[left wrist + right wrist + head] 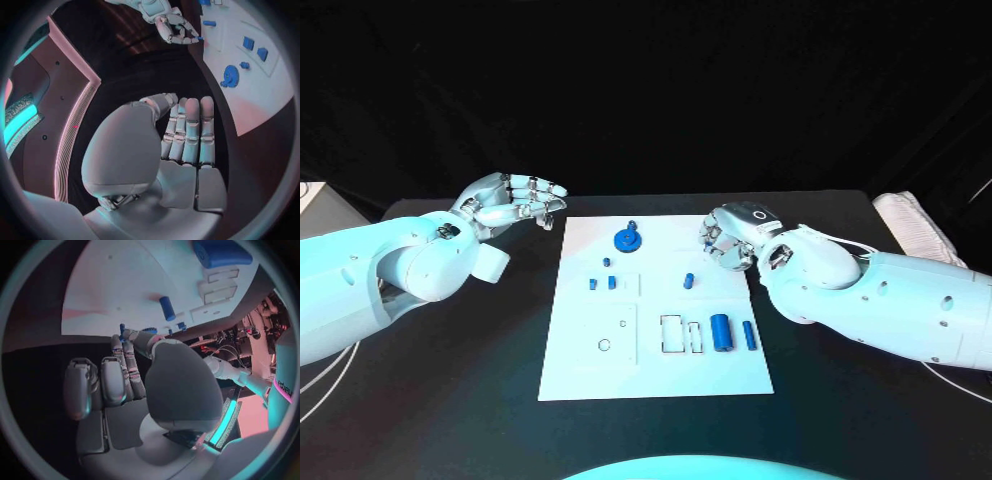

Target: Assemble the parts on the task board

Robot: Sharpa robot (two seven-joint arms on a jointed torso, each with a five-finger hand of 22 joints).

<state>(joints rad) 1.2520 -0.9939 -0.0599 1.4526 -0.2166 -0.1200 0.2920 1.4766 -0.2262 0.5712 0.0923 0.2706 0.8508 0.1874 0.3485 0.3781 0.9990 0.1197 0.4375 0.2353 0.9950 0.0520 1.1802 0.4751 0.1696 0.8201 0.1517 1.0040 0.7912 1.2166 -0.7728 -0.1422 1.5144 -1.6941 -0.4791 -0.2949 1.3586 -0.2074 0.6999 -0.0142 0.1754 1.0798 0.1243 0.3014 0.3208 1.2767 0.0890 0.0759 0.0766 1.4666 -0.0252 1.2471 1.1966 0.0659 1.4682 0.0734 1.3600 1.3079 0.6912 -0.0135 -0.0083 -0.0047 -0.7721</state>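
Note:
The white task board (661, 370) lies mid-table. On it sit a round blue part (629, 239), small blue pieces (603, 283), a short peg (689, 280), a thick blue cylinder (721, 332) and a thin one (749, 335) beside empty slots (682, 334). My right hand (733, 236) hovers over the board's far right edge. Its thumb and a finger pinch a small blue part (122, 328), also seen as a blue tip (199, 38). My left hand (516, 205) hangs off the board's far left corner, fingers side by side (190, 132), holding nothing.
A white cloth-like object (917, 225) lies at the table's right edge, and a pale box (315, 205) stands at the far left. Bare black table (459, 380) flanks the board on both sides.

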